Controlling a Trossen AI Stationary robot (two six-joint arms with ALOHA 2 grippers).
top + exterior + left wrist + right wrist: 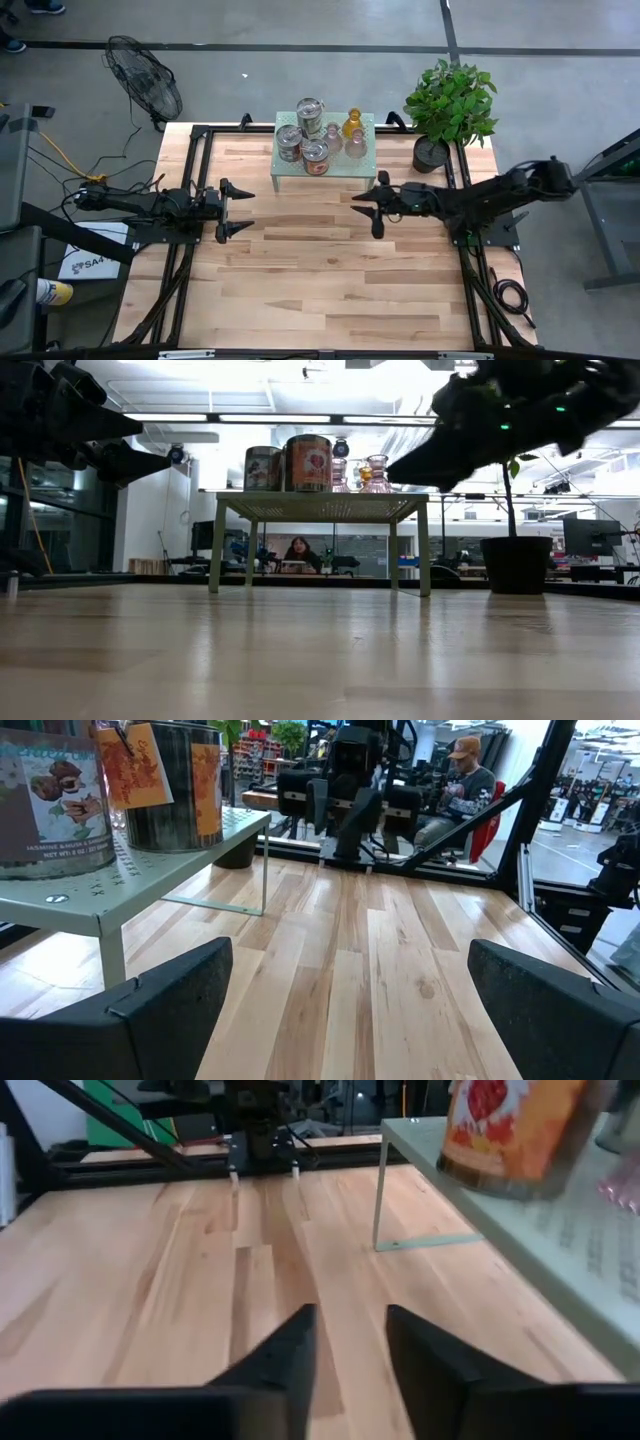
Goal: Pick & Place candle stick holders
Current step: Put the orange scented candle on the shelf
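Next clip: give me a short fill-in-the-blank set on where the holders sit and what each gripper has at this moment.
1. All the candle stick holders stand on the mint-green ____.
2. The potted plant stands on the table at the stand's side nearer the ____ arm.
3. The left gripper has its fingers spread ____ over bare wood.
4. The right gripper holds ____ between its fingers.

Missing words: stand; right; wide; nothing
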